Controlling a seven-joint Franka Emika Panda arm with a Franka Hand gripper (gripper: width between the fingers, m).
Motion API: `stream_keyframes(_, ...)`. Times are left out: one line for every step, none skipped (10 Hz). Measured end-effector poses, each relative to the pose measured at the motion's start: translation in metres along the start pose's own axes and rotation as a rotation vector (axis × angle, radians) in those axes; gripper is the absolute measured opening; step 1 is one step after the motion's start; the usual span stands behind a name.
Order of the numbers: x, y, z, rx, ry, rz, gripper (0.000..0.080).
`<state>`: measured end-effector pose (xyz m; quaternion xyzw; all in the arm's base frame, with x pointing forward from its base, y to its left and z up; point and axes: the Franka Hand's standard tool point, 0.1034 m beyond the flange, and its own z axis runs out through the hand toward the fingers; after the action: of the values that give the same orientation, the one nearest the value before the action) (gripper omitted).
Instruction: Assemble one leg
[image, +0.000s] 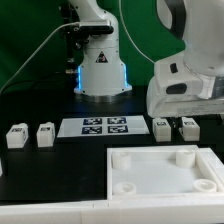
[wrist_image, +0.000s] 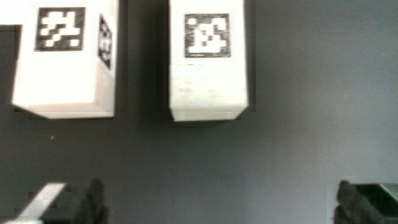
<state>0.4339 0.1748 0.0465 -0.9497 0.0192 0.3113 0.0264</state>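
Observation:
Two legs, white chunky posts with black-and-white tags, lie side by side in the wrist view: one leg (wrist_image: 210, 65) in line with the middle of my gripper, the other (wrist_image: 68, 60) beside it. My gripper (wrist_image: 221, 205) is open and empty, with its fingertips (wrist_image: 71, 203) spread wide, above the dark table and short of the legs. In the exterior view the arm's white hand (image: 182, 92) hovers over the right pair of legs (image: 161, 127) (image: 187, 126). Two more legs (image: 16, 135) (image: 45, 133) stand at the exterior view's left.
The marker board (image: 105, 127) lies between the two pairs of legs. The wide white square plate (image: 122, 160) with corner holes lies at the front right. The robot base (image: 100, 70) stands behind the board.

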Motion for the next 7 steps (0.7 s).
stream_keyframes(-0.0060,-0.0069,-0.0010,-0.016,-0.101,-0.013,0.0649)
stream_keyframes(-0.0056,-0.0125,-0.0030,-0.018,-0.136,-0.021,0.0649)
stream_keyframes(-0.0123,-0.0107,0.0023,-0.019,-0.199,-0.018,0.0649)
stream_keyframes(-0.0131,-0.0084,0.0056,-0.024,-0.260,-0.017,0.0649)
stream_keyframes(-0.0077,-0.0102,0.0051,-0.019,-0.243,-0.018,0.0649)
stream_keyframes(-0.0087,-0.0103,0.0045,-0.019,-0.242,-0.018,0.0649)
stream_keyframes(-0.0088,-0.0100,0.0070,-0.020,-0.247,-0.018,0.0649)
